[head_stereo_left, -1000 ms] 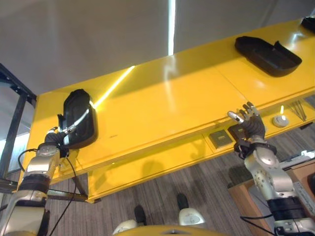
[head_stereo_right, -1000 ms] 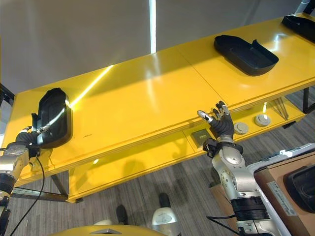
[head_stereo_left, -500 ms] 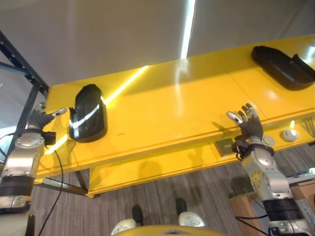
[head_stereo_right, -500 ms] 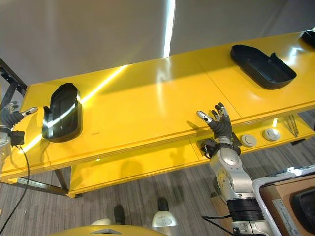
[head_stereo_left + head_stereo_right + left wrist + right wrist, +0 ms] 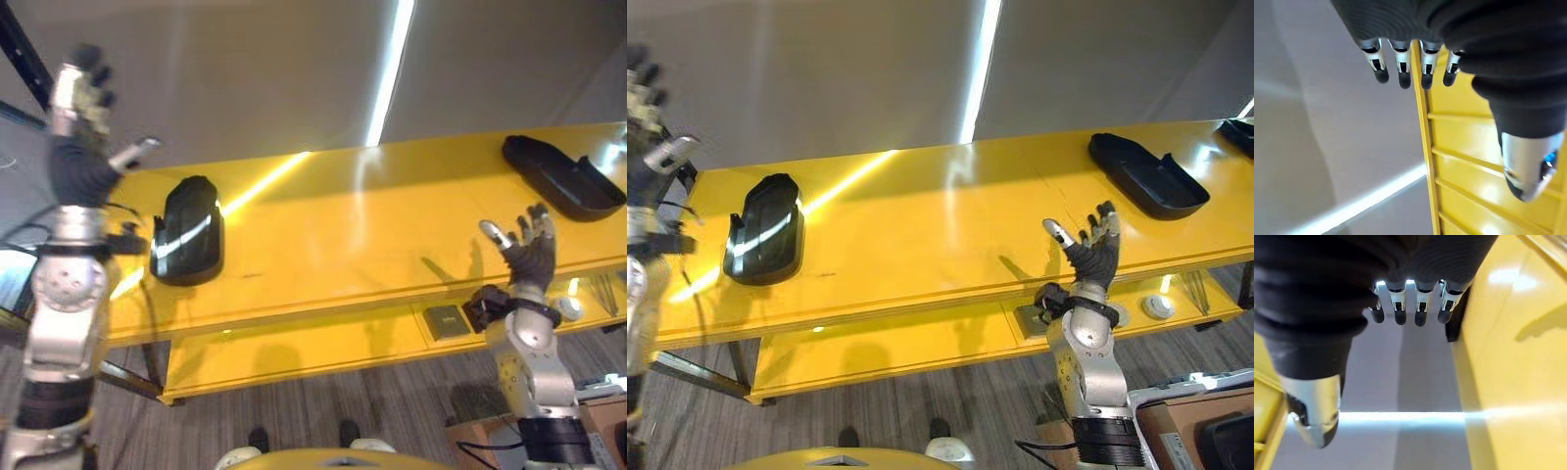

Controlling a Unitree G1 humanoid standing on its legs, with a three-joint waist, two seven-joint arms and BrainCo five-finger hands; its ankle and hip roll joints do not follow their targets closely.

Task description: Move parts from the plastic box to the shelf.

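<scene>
Looking down at the yellow shelf [image 5: 333,235]: it ran wide across the head views, with a lower yellow tier beneath its front edge.
Left part: a black moulded part [image 5: 186,230] lay flat on the shelf near its left end, glossy, touched by neither hand.
Right part: a second black part [image 5: 563,176] lay well apart from it, toward the shelf's right end.
Far right: the edge of a third dark part [image 5: 1239,134] showed at the picture's border (too little in view to tell its shape).
Left hand [image 5: 80,147]: it was raised high, above and to the left of the near part, fingers [image 5: 1402,71] straight and relaxed, thumb out, holding nothing.
Right hand [image 5: 1089,257]: it stood upright before the shelf's front edge, fingers spread loosely, empty as well.
Lower tier: a small dark square piece [image 5: 446,320] sat there, just left of the right wrist.
</scene>
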